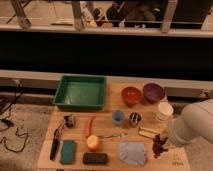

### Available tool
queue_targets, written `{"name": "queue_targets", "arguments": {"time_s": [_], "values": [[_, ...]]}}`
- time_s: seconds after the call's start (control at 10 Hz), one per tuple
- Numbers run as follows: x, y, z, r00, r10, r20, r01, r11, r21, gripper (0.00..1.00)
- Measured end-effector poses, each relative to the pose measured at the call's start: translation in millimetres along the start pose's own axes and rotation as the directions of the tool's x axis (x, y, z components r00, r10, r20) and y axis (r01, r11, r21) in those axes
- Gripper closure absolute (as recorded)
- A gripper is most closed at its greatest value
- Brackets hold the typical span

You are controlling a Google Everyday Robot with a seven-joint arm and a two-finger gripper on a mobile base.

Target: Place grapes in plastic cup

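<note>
We are looking at a pale wooden table (46, 159). Near its middle the plastic cup (118, 117), short, round and light blue, is standing upright, and a shiny metal cup (134, 118) is sitting just beside it at 3 o'clock. The grapes (159, 146), a knobbly dark reddish-purple cluster, are at about 4 o'clock from the plastic cup, well apart from it. A crumpled grey-blue cloth (132, 152) is lying at their 9 o'clock. The smooth white arm (192, 126) is reaching in from the table's 3 o'clock edge and bending down toward the grapes. The gripper (166, 139) is sitting right at the cluster, and we cannot tell whether it is wide, narrow or holding anything.
</note>
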Motion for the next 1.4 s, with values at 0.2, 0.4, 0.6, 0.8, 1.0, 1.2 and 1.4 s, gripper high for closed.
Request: {"name": "queue_targets", "arguments": {"time_s": [0.2,0.4,0.6,0.8,1.0,1.2,1.4], "values": [[-9,-22,-5,1.000,-0.008,0.023,0.007,0.999,0.037,1.00],[-25,-57,-15,0.998,-0.034,0.060,0.029,0.996,0.087,1.00],[-42,-78,-19,0.994,-0.057,0.094,0.045,0.991,0.124,1.00],[-58,-82,-20,0.990,-0.092,0.105,0.076,0.986,0.145,1.00],[-65,-82,-21,0.988,-0.109,0.108,0.091,0.984,0.153,1.00],[-65,-82,-21,0.988,-0.108,0.108,0.091,0.984,0.152,1.00],[-65,-82,-21,0.988,-0.109,0.108,0.092,0.984,0.152,1.00]]}}
